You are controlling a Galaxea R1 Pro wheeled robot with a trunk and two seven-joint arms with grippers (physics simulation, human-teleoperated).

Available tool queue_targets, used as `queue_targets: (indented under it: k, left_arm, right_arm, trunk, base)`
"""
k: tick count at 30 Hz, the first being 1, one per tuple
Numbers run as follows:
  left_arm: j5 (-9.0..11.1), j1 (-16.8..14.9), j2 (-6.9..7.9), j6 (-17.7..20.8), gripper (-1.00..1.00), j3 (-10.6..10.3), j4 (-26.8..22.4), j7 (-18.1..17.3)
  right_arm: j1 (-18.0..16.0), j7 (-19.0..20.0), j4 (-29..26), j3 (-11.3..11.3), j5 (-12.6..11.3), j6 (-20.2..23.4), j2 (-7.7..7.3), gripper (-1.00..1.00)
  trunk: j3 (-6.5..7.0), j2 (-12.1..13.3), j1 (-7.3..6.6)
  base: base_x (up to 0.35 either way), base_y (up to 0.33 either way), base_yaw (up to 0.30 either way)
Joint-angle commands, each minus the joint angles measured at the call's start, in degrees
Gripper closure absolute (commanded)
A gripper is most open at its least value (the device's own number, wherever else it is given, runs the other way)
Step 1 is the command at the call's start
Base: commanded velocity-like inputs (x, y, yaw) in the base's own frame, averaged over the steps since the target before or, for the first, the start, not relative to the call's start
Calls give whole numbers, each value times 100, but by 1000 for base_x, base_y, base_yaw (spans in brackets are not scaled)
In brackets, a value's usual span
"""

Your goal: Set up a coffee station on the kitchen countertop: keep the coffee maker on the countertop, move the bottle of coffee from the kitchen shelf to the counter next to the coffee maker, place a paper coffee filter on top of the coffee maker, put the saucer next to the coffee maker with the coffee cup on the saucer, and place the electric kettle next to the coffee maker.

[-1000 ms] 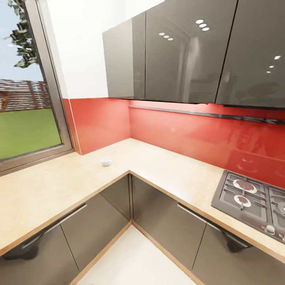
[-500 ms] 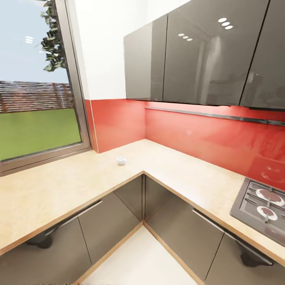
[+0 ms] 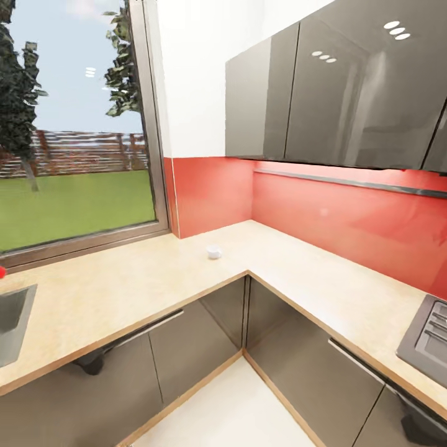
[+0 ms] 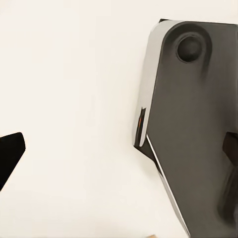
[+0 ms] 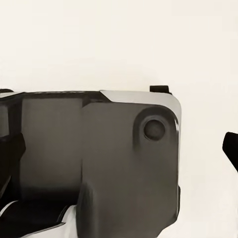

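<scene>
head view: the coffee cup (image 3: 213, 251) sits on the kitchen countertop (image 3: 124, 292) corner; either pincer's state cannot be told.

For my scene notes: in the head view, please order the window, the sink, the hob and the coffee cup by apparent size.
1. window
2. sink and hob: both cut by the picture's edge, so unsure between them
3. coffee cup, tiny and farther away on the kitchen countertop

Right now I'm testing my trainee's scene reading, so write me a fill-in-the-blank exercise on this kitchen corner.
1. The tiny white coffee cup stands on the light tan speckled kitchen countertop near its inner ____.
2. The wall panel behind the countertop is coloured ____.
3. The steel sink lies at the head view's ____ edge.

Missing words: corner; red; left
</scene>
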Motion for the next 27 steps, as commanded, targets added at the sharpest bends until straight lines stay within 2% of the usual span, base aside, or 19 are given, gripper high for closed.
queue_targets:
  k: [1, 7, 19, 27]
  left_arm:
    - [-54, 1, -6, -9, -100, 46, -9, -30]
    - [-56, 1, -11, -7, -100, 45, -9, -30]
    - [-48, 1, -19, 1, -100, 71, -9, -21]
    - [-48, 1, -20, -6, -100, 93, -9, -21]
  right_arm:
    - [-1, 14, -8, 45, -59, -15, -4, -100]
    - [-2, 16, -8, 45, -56, -15, -4, -100]
    - [-3, 16, -8, 45, -58, -21, -4, -100]
    - [-4, 16, -8, 45, -60, -23, -4, -100]
  trunk:
    - [-9, -10, 3]
    - [-8, -10, 3]
    - [42, -10, 3]
    - [91, -10, 3]
  base:
    - [0, 0, 271]
    - [0, -98, 272]
    - [3, -260, 245]
    - [100, -272, 217]
